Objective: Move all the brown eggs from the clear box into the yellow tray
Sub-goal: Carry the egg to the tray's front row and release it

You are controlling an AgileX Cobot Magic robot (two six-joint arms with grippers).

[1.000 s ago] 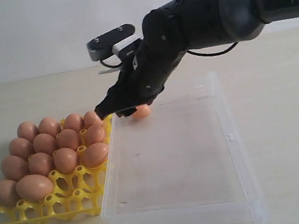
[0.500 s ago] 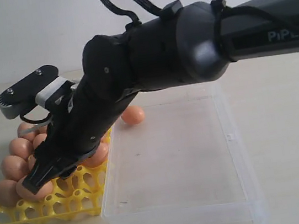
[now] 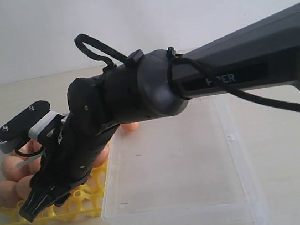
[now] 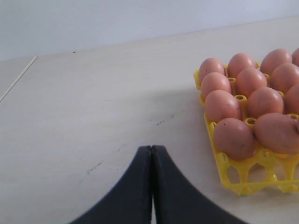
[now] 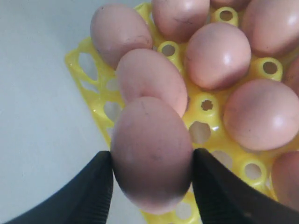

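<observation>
The pale, matte tabletop (image 3: 286,127) is broadly bare. The glossy, low-walled clear box (image 3: 180,170) holds a lone brown egg (image 3: 130,127) at its far corner. Just beside it, the gridded yellow tray (image 3: 6,221) carries smooth oval brown eggs (image 4: 224,105), and its edge cups are open. The right hand (image 5: 152,179) grasps a held egg (image 5: 152,149) above those cups. The left hand (image 4: 152,148) is clenched and empty.

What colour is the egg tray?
The tray is bright yellow, clearest in the left wrist view.
</observation>
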